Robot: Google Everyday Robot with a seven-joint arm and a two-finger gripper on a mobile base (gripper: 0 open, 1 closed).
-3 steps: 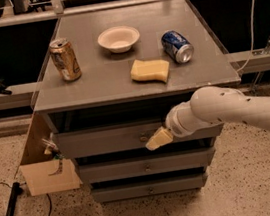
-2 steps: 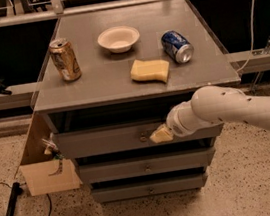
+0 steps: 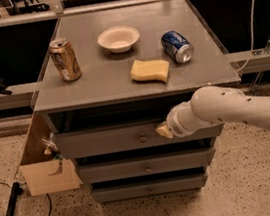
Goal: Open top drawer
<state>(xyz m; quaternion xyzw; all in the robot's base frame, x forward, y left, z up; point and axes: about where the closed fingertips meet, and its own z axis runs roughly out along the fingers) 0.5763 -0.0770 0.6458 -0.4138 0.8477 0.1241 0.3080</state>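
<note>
A grey cabinet [image 3: 137, 87] fills the middle of the view, standing on a speckled floor [image 3: 258, 187]. A white arm [image 3: 236, 110] reaches in from the right across the cabinet's front. The top drawer [image 3: 104, 141] lies directly under the tabletop, with a dark gap above its front, and it spans wider than the two lower drawers [image 3: 149, 167] stacked beneath it. A cardboard box [image 3: 49, 176] leans against the cabinet's left side, by the left end of the top drawer. On the tabletop a white bowl [image 3: 118, 38] sits toward the back centre, and a yellow sponge [image 3: 149, 70] lies nearer the front, right of centre. A gold can [image 3: 65, 60] stands upright at the left, and a blue can [image 3: 177, 46] lies on its side at the right, just beside the sponge. The gripper [image 3: 163, 130], pale yellow at its tip, is against the top drawer's front just right of the small round knob [image 3: 143, 138]; whether it touches the knob, and whether it is spread or pressed together, I cannot tell.
</note>
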